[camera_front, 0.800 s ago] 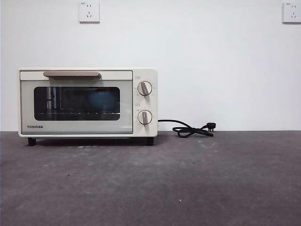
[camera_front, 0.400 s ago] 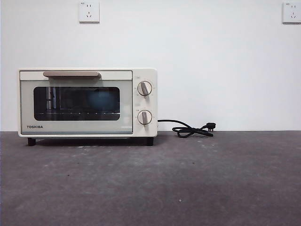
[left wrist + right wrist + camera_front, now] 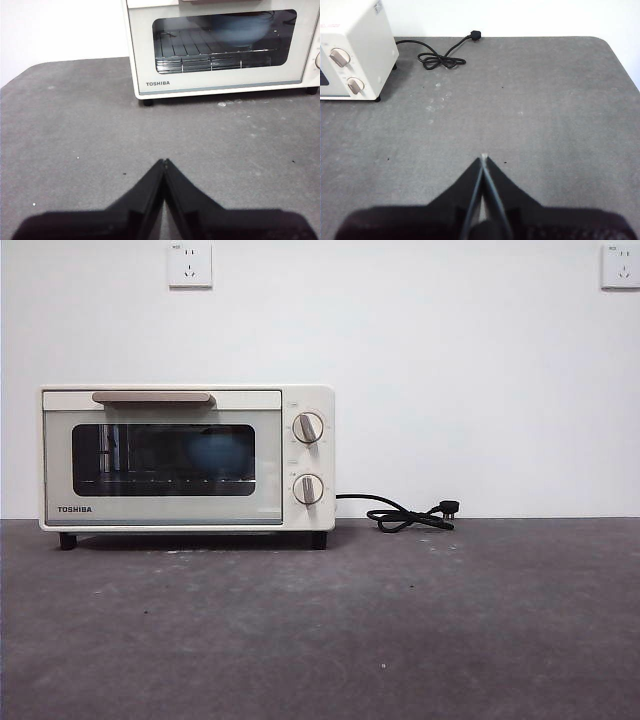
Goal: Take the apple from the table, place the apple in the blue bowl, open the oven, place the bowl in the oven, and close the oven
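Oven [image 3: 187,458] sits shut at the back left of the table [image 3: 400,630], against a plain white wall with two sockets. I see the blue bowl [image 3: 240,29] blurred behind the dark glass, on the wire rack. Tabletop is matte, mottled grey; black cord [image 3: 405,513] lies coiled beside the oven. Left gripper [image 3: 164,161] and right gripper [image 3: 484,157] both clenched, holding nothing, above bare table.

Right gripper [image 3: 483,159] hangs over bare table [image 3: 545,100], jaws pressed together; oven [image 3: 355,50] sits well apart, its black cord [image 3: 440,57] coiled just beside it.
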Controlling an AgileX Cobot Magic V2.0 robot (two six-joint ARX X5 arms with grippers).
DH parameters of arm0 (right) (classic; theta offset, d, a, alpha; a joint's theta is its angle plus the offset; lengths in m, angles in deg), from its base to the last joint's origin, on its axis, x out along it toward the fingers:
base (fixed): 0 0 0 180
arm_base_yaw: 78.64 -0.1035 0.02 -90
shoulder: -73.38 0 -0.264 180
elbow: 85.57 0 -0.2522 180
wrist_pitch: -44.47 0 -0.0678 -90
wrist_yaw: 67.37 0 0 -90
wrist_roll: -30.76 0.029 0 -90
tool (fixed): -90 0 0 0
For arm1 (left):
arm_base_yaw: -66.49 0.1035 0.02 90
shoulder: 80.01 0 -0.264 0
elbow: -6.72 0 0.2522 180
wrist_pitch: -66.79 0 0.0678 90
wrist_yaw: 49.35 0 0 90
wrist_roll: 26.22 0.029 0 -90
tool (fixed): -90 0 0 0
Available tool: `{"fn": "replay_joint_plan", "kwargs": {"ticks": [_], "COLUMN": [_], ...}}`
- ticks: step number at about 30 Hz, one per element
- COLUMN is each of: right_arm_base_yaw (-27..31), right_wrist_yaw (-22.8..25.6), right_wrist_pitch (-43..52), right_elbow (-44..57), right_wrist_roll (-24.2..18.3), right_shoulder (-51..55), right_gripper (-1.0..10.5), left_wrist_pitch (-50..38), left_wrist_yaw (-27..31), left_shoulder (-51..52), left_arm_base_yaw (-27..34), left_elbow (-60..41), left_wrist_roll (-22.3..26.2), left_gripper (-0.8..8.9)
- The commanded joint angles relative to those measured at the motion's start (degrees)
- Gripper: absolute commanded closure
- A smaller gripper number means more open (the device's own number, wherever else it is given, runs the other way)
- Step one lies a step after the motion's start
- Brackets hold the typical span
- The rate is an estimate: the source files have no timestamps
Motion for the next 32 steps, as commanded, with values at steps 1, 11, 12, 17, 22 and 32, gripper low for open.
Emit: {"fn": "replay_joint_plan", "kwargs": {"ticks": [1,11,12,17,22,32], "right_arm_base_yaw": [0.0,0.0,0.0,0.0,0.7,17.4], "right_wrist_yaw": [0.2,0.2,0.2,0.2,0.7,0.0], "right_wrist_pitch": [0.1,0.1,0.1,0.1,-2.2,11.7], "right_elbow": [0.3,0.3,0.3,0.3,0.3,11.9], "right_wrist_roll": [0.5,0.5,0.5,0.5,0.1,-5.8], "right_shoulder": [-0.1,-0.1,-0.1,-0.1,0.1,3.2], "right_gripper": [9.5,9.5,9.5,9.5,9.5,9.5], "left_wrist_pitch": [-0.5,-0.5,-0.5,-0.5,-0.5,-0.5], "left_wrist_yaw": [0.0,0.0,-0.1,-0.1,-0.1,0.0], "left_shoulder": [-0.4,-1.4,-1.5,-1.5,-1.5,-1.4], "left_arm_base_yaw": [-0.2,-0.2,-0.2,-0.2,-0.2,-0.2], "left_elbow": [-0.6,-0.6,-0.6,-0.6,-0.6,-0.6], "left_wrist_roll": [0.6,0.6,0.6,0.6,0.6,0.6], "left_gripper": [8.17,8.17,8.17,8.17,8.17,8.17]}}
